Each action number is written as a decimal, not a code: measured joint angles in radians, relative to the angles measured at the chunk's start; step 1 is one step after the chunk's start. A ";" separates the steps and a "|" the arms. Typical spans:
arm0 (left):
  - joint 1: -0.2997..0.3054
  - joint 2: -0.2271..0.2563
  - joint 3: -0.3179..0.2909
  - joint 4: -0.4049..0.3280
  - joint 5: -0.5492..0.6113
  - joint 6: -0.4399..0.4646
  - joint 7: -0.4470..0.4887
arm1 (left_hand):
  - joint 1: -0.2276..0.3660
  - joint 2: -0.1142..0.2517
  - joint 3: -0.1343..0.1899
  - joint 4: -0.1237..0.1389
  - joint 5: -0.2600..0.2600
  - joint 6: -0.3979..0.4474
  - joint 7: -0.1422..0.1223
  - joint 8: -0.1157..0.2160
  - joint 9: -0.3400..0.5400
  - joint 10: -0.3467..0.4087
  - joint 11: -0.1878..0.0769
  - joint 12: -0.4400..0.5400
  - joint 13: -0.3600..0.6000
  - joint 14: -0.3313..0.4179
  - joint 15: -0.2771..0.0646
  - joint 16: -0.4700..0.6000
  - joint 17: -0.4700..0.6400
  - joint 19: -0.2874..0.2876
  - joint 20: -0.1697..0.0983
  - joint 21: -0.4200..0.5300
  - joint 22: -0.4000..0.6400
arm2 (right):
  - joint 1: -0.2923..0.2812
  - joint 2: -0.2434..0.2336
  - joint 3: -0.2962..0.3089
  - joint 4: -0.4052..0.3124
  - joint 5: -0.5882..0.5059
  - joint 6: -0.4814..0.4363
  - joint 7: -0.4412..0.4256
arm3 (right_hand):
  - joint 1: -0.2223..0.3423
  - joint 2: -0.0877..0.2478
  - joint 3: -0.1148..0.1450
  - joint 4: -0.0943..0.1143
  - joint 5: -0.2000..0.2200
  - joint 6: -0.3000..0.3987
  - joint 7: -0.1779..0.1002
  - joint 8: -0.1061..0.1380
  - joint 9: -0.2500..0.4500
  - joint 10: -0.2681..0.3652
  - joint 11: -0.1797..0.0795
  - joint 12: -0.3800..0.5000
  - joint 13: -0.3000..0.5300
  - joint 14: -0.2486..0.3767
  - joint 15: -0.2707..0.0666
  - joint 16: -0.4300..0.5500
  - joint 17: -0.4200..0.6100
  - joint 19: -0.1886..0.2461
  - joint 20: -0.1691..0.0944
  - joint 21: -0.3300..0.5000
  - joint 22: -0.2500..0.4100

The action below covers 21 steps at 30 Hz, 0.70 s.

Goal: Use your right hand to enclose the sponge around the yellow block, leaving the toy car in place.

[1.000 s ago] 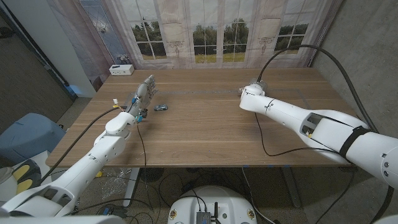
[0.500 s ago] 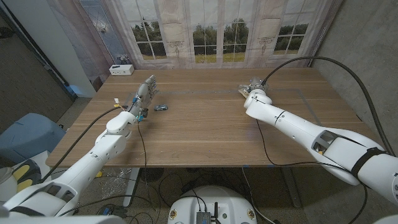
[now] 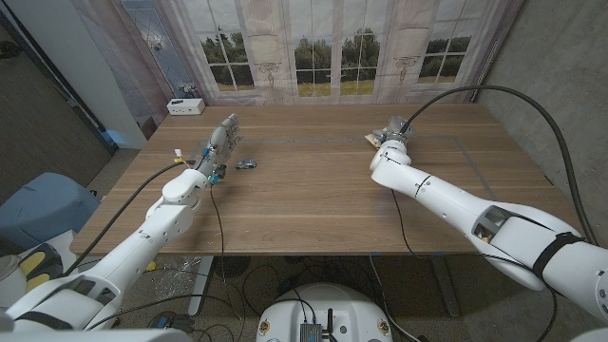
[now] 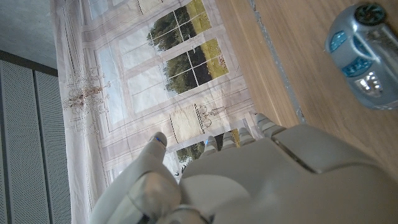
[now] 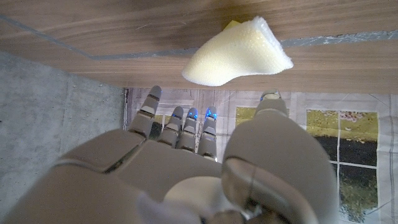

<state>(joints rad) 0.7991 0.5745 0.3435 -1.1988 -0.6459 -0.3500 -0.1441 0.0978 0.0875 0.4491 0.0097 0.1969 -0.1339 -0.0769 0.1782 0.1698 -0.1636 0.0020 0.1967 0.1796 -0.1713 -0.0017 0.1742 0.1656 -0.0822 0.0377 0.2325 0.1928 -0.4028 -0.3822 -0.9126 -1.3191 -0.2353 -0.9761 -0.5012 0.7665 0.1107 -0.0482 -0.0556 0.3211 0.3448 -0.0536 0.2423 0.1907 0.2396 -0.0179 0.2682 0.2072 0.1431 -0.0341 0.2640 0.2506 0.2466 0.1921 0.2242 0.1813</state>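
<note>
The sponge point(image 5: 238, 51), pale and folded over on itself, lies on the wooden table point(image 3: 313, 190) toward its far right part, and a sliver of the yellow block point(image 5: 232, 25) peeks out from behind its fold in the right wrist view. The right hand point(image 3: 392, 132) is just beside it, on its right side, fingers point(image 5: 186, 124) spread and reaching toward the sponge with nothing held; whether the fingertips touch it I cannot tell. Well apart, toward the table's far left, the small silver-blue toy car point(image 3: 246, 164) sits on the wood. The left hand point(image 3: 218, 145) stands just beside the car, nearer the table's left edge, fingers extended and apart, holding nothing. A small white box point(image 3: 186, 105) rests at the far left corner.
</note>
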 measured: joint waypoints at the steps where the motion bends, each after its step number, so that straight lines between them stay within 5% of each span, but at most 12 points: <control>1: 0.000 0.000 0.000 0.000 0.000 0.000 -0.001 | 0.000 0.000 0.000 0.000 0.000 0.000 0.000 0.000 0.000 0.000 0.000 0.000 0.000 0.000 0.000 0.000 0.000 0.004 0.004 0.000 0.000 | 0.000 0.002 -0.006 0.001 -0.004 -0.011 -0.002 | 0.003 -0.003 -0.001 -0.001 0.000 0.008 0.000 0.000 0.000 0.012 -0.005 0.004 0.001 0.004 -0.004 0.005 0.000 0.005 -0.004 0.000 0.000; 8: -0.002 -0.001 0.002 0.002 0.000 -0.002 -0.003 | 0.000 0.000 -0.004 -0.004 0.000 -0.006 -0.006 0.000 0.000 0.000 0.000 0.000 0.000 0.000 0.000 0.000 0.000 0.005 0.005 0.000 0.000 | 0.013 0.005 -0.035 0.002 -0.021 -0.055 -0.004 | 0.022 -0.004 0.006 -0.019 0.000 0.067 -0.024 0.013 0.000 0.072 -0.038 0.010 0.005 0.027 -0.002 0.015 -0.005 0.014 -0.021 0.000 0.000; 21: -0.003 -0.002 0.003 0.002 0.003 -0.003 0.000 | 0.000 0.000 -0.004 -0.004 0.000 -0.004 -0.007 0.000 0.000 0.000 0.000 0.000 0.000 0.000 0.000 0.000 0.000 0.005 0.005 0.000 0.000 | 0.063 0.014 -0.102 0.048 -0.028 -0.098 0.072 | 0.026 -0.008 0.003 -0.021 -0.008 0.066 -0.023 0.009 0.000 0.073 -0.039 0.010 0.005 0.013 -0.004 0.009 -0.006 0.003 -0.035 -0.008 0.000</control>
<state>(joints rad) 0.7962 0.5728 0.3468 -1.1972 -0.6427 -0.3534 -0.1440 0.0978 0.0875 0.4448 0.0054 0.1969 -0.1377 -0.0842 0.1781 0.1698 -0.1636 0.0020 0.1967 0.1796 -0.1713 -0.0017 0.1742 0.1655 -0.0771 0.0428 0.2325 0.1928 -0.3403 -0.3684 -1.0148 -1.2715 -0.2638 -1.0743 -0.4290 0.7926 0.1030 -0.0453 -0.0771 0.3135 0.4107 -0.0765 0.2508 0.1907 0.3128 -0.0570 0.2779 0.2117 0.1557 -0.0385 0.2726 0.2442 0.2501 0.1569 0.2166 0.1814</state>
